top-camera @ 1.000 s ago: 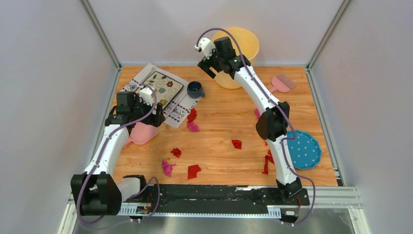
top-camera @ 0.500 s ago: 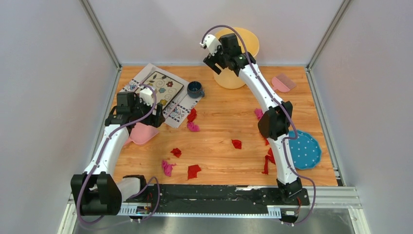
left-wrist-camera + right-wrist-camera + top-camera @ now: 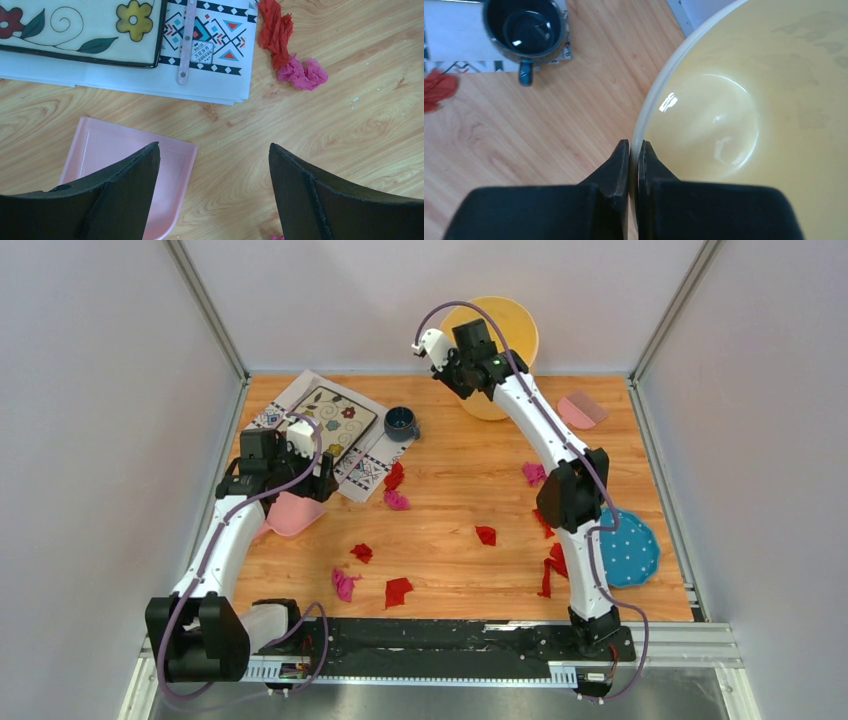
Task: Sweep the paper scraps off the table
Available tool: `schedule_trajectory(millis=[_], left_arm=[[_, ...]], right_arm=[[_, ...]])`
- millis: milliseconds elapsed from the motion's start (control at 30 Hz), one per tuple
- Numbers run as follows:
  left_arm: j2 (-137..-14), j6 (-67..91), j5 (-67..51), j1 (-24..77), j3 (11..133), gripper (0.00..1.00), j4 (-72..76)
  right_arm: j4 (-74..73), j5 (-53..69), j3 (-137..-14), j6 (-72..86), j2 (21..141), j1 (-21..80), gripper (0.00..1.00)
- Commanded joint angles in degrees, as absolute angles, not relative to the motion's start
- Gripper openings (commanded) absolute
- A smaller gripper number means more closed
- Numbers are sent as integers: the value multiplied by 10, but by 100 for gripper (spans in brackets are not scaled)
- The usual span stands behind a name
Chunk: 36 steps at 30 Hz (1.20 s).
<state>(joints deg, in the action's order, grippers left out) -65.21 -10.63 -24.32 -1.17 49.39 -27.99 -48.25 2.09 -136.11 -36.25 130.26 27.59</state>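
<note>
Across the surface (image 3: 460, 490), seen from above, scraps (image 3: 398, 590) lie scattered and unswept. From the left wrist, the left claw (image 3: 214, 146) hangs spread over the dustpan (image 3: 110, 145), likely to grab it. From the right wrist, the right claw (image 3: 634, 146) pinches the bucket (image 3: 749, 110) by its rim, probably to pull it nearer as a bin.

Robot test cell in a lab, not a home. Plain grey panel walls (image 3: 100, 390) box in the table (image 3: 460, 480) on three sides, with aluminium frame posts (image 3: 207, 310) at upper left and upper right. Two robot arms (image 3: 225, 540) are bolted to a black mounting rail (image 3: 440, 640) along the bottom. Household props are staged on the wood-grain top: yellow bucket (image 3: 515, 330) top centre, placemat (image 3: 330, 430) upper left, spotted blue plate (image 3: 630, 545) lower right.
</note>
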Motion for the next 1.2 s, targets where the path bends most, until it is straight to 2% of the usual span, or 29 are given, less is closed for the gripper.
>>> schedule_trajectory(millis=[0,233,467,767,900,1033,1100,1167], left_arm=[[-643,-126,-250,-14,495,87,-279],[-640,-132,-262,-14,513,87,-299],[-633,-134,-289,-14,524,87,-315],[-623,-141,-296,-13,518,87,-323],[-624,-143,-294,-14,518,87,-323],[-624,-152,-289,-14,522,87,-330],[-623,-159,-280,-15,527,87,-334],[-625,-163,-277,-14,530,87,-339]], right_arm=[[-496,76,-1351,-331,1185,286,0],[-568,69,-1335,-205,1113,294,0],[-582,94,-1242,-120,1065,310,0],[-608,118,-1195,-95,1087,332,0],[-557,149,-1149,-91,1072,343,0],[-555,143,-1152,-90,1067,352,0],[-558,137,-1163,-89,1064,356,16],[-562,129,-1174,-87,1059,361,63]])
